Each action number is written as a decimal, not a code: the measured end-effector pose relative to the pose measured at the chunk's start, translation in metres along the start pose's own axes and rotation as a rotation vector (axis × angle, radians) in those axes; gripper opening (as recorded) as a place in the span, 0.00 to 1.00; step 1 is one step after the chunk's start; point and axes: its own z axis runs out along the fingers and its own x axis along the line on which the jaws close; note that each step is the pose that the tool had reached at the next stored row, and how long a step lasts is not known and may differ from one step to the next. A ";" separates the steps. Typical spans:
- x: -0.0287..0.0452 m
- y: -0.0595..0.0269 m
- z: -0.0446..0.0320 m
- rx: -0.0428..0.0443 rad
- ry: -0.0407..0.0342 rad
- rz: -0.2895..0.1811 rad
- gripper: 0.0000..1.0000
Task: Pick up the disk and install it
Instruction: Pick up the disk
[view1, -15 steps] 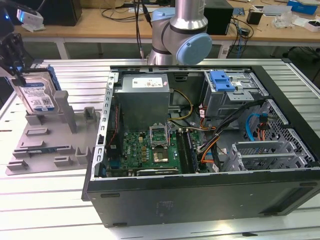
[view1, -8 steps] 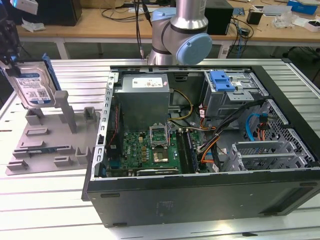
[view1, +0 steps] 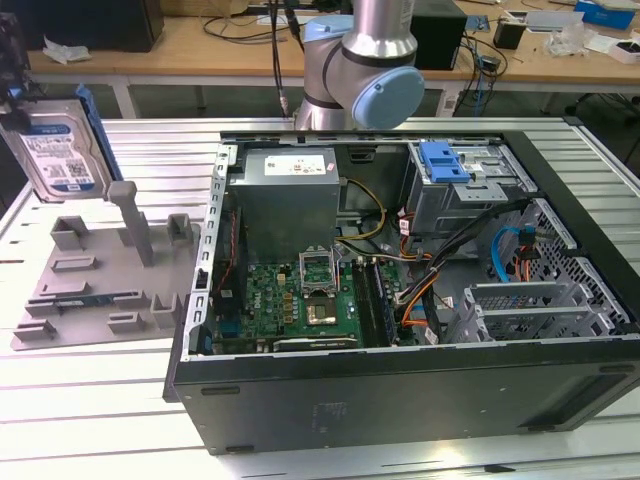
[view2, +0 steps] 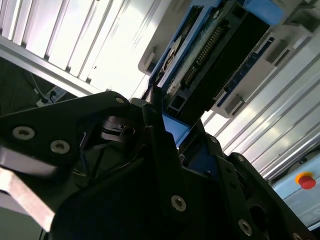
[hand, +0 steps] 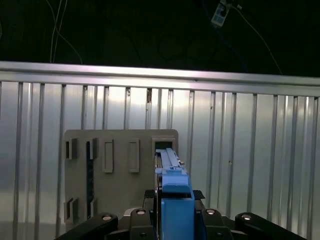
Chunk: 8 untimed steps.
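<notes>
Gripper (hand: 175, 196) clamped on disk (view1: 60, 155) by its blue frame, near table (view1: 100, 420) far edge, exterior view's left; edge-only hold may let it twist and snag cage (view1: 470, 195).

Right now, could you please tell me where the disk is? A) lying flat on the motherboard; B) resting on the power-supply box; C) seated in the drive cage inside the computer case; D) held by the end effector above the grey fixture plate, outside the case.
D: the disk is clamped in the end effector over the grey fixture plate, to the exterior view's left of the computer case.
</notes>
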 end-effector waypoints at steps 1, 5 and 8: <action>0.0000 -0.0002 -0.0038 -0.0001 0.0000 0.000 0.37; 0.0000 -0.0013 -0.0223 -0.0001 0.0000 0.000 0.37; 0.0000 -0.0019 -0.0358 0.0000 0.0000 0.000 0.37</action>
